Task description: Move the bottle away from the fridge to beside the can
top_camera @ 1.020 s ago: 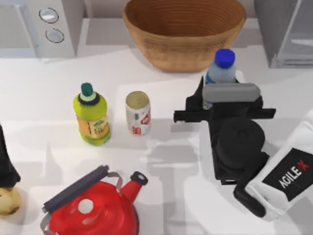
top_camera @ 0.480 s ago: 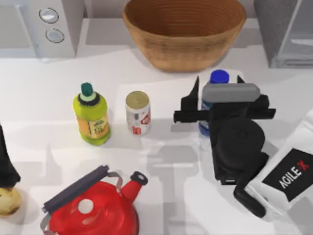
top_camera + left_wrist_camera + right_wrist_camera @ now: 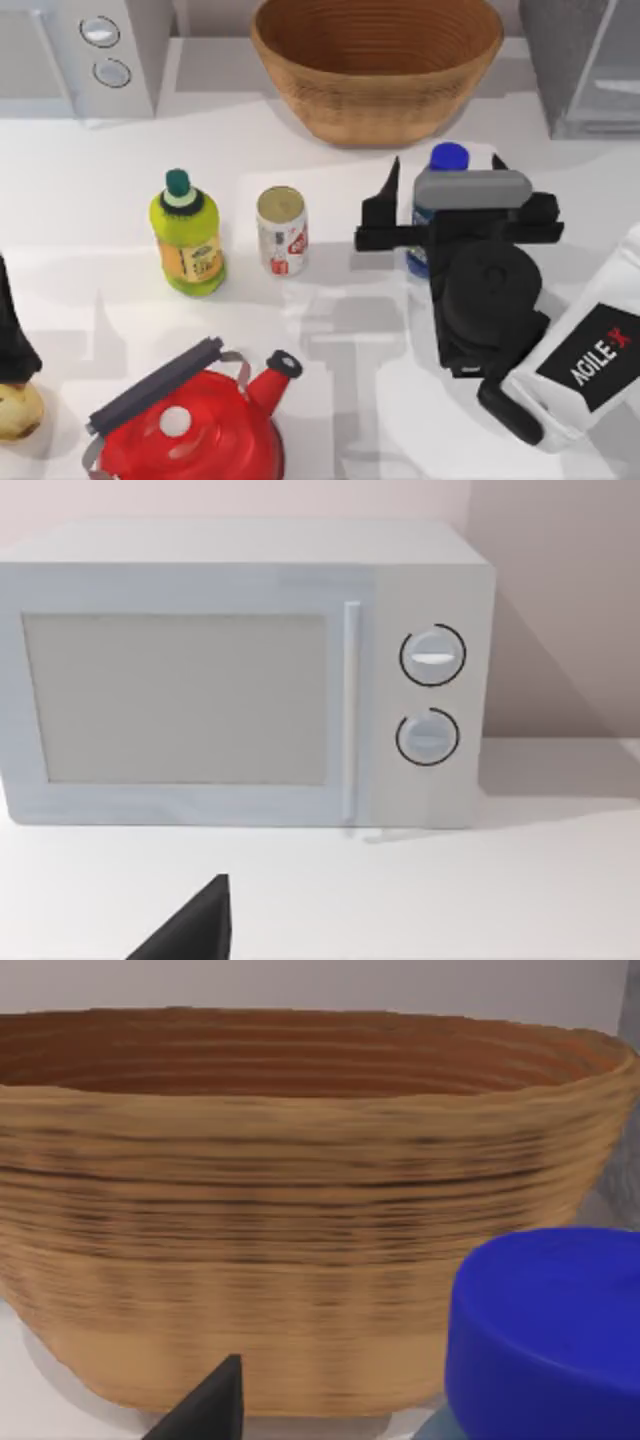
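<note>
**Bottle set down short of the can, right pincer's jaws spread**

The bottle point(image 3: 437, 185) stands on the bench point(image 3: 330, 330) under the right pincer point(image 3: 445, 195), well right of the can point(image 3: 282, 230) and in front of the basket point(image 3: 377, 60); a second ago it sat higher and further back, its blue cap nearer the basket's rim and leaning toward the fridge point(image 3: 585, 60); half a second ago it had already come down and forward to about where it is now; since then the bottle has hardly shifted, while the dark finger point(image 3: 385, 195) on the can's side has swung a little outward, so the jaws look wide and no longer pressed on the label; I judge this a release, though the bottle's far side is hidden by the pincer's body.

If so, the move away from the fridge is made, but a clear gap remains between bottle and can; whether that counts as beside is doubtful.

The bottle's long axis runs upright, cap up, base on the bench; the right wrist view shows the cap point(image 3: 550, 1330) close below the camera.

The left pincer point(image 3: 195, 930) is parked facing the microwave point(image 3: 240, 670); I cannot tell its opening.
</note>
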